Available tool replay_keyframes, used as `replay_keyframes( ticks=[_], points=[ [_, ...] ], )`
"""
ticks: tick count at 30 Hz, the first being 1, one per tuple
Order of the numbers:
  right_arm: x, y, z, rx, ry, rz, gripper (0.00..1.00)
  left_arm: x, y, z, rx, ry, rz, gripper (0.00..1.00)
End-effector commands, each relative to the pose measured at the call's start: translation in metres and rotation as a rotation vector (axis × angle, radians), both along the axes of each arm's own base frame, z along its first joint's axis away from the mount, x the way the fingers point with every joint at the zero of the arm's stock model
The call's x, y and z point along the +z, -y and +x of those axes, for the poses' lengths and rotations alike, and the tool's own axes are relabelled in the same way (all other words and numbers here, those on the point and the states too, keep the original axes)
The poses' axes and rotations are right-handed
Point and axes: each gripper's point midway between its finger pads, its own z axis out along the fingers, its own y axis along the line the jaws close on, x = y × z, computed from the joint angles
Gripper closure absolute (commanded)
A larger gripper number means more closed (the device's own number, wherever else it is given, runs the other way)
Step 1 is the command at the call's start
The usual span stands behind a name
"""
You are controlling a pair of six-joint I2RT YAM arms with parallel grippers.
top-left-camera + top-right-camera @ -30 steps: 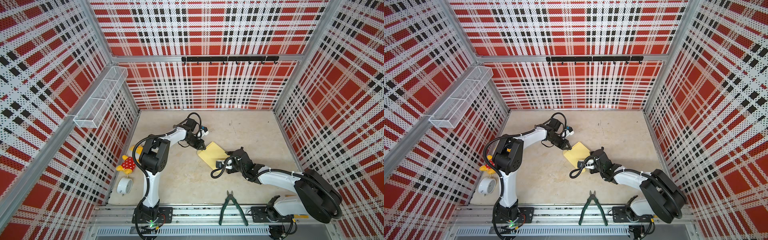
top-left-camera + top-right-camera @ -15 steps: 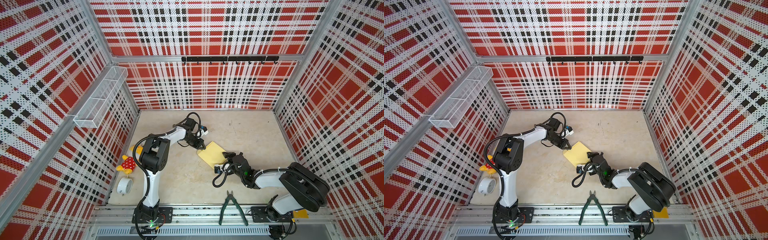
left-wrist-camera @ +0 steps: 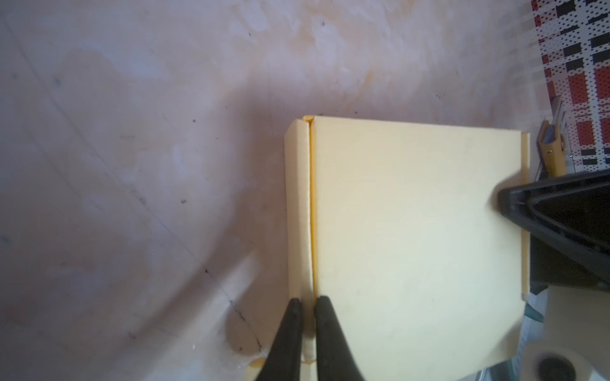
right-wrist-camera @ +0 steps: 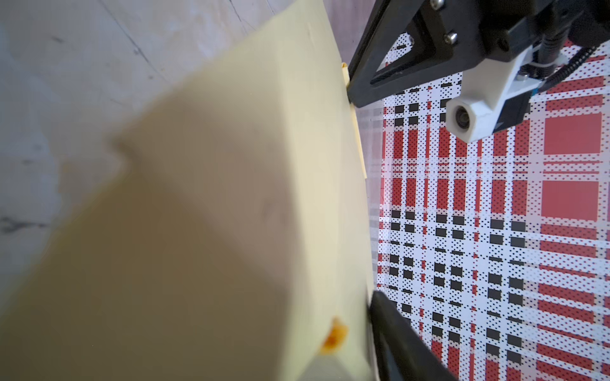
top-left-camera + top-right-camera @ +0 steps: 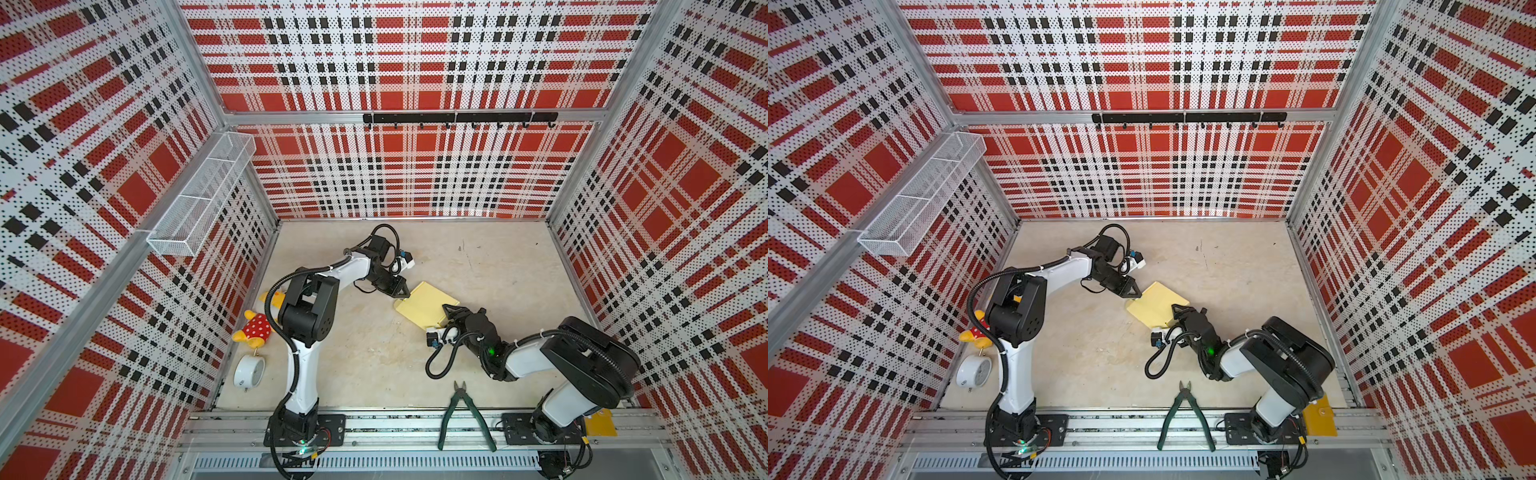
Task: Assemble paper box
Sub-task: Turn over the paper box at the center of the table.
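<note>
The paper box (image 5: 424,305) (image 5: 1154,303) is a pale yellow, shallow folded box lying on the floor between my arms. My left gripper (image 5: 402,291) (image 5: 1133,291) is at its far-left corner. In the left wrist view it (image 3: 308,301) is shut, pinching a thin side wall of the paper box (image 3: 412,231). My right gripper (image 5: 451,312) (image 5: 1179,311) straddles the near-right edge. In the right wrist view the paper box (image 4: 214,214) fills much of the frame. One finger (image 4: 389,326) lies against its face; the other finger is hidden.
Green pliers (image 5: 461,411) lie by the front rail. A plush toy (image 5: 253,328) and a white alarm clock (image 5: 248,371) sit at the left wall. A mesh basket (image 5: 199,195) hangs on that wall. A yellow-orange tag (image 5: 598,422) lies beside the right base.
My right arm has folded back toward its base while its gripper shifted slightly farther along the box's near edge, jaws narrowing. The left arm has hardly moved.
</note>
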Motion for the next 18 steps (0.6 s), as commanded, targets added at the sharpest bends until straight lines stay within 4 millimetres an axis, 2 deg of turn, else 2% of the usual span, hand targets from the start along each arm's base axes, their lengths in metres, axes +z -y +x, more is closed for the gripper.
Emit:
replay_keyframes(
  ticks=[1,4,6,11,12,15,18],
  points=[
    [0.026,-0.010,0.005,0.007,0.052,0.087,0.48,0.004,0.003,-0.008,-0.003,-0.028,-0.026,0.82],
    [0.028,-0.015,0.000,0.034,0.018,0.109,0.51,0.023,0.002,-0.005,0.012,0.003,-0.055,0.80],
    [0.030,-0.017,-0.004,0.045,-0.004,0.131,0.51,0.046,-0.004,0.000,0.026,0.053,-0.075,0.74],
    [0.044,-0.027,-0.018,0.095,-0.102,0.237,0.54,0.125,-0.028,0.013,0.055,0.252,-0.145,0.64],
    [0.048,-0.031,-0.021,0.110,-0.134,0.269,0.54,0.144,-0.039,0.016,0.064,0.309,-0.157,0.64],
    [0.064,-0.044,-0.032,0.161,-0.249,0.396,0.54,0.187,-0.053,0.009,-0.007,0.484,-0.162,0.59],
    [0.082,-0.057,-0.039,0.208,-0.349,0.524,0.54,0.217,-0.059,-0.008,-0.128,0.669,-0.154,0.52]
  ],
)
